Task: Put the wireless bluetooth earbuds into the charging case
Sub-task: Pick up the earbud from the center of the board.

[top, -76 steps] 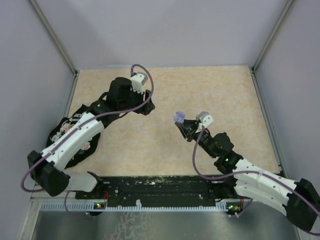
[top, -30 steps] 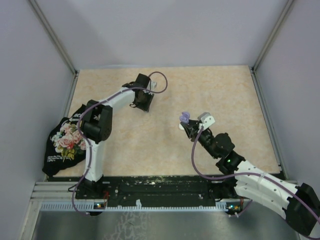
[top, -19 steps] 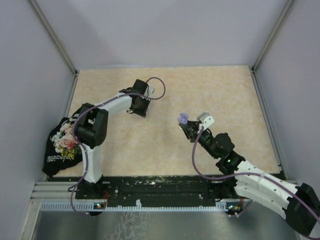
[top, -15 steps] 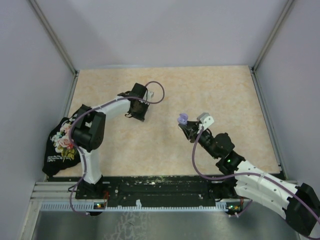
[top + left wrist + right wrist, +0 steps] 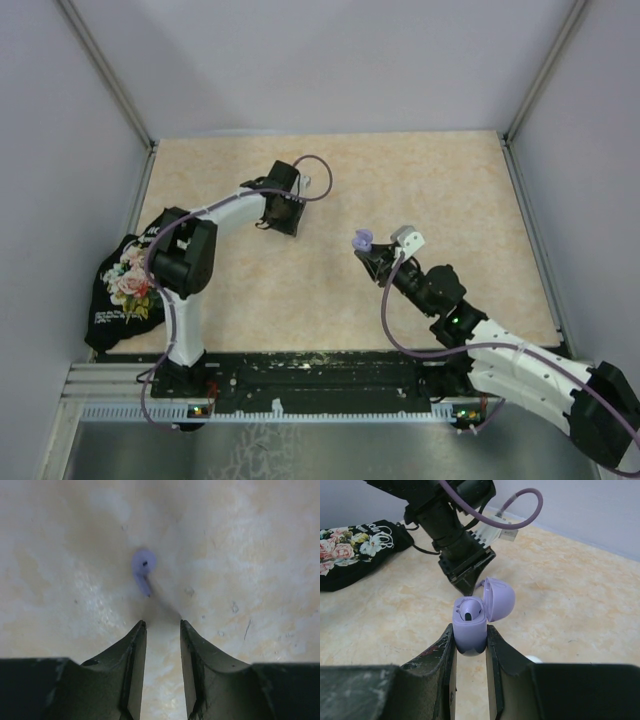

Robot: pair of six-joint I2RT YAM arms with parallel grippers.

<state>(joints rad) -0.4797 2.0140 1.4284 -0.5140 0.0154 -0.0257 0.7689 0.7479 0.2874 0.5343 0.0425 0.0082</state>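
A lilac earbud lies on the table just beyond the tips of my left gripper. That gripper is open and empty, close above the tabletop, left of centre in the top view. My right gripper is shut on the lilac charging case and holds it above the table. The case's lid is open and one lilac earbud sits inside. In the top view the case is to the right of the left gripper. No red earbuds are in view.
A black floral pouch lies at the table's left edge, also in the right wrist view. A small white piece peeks out behind my right finger. Grey walls enclose the beige table.
The left arm has unfolded and stretched out, its gripper staying left of centre and shifting slightly. The right gripper with the case has stayed nearly in place.
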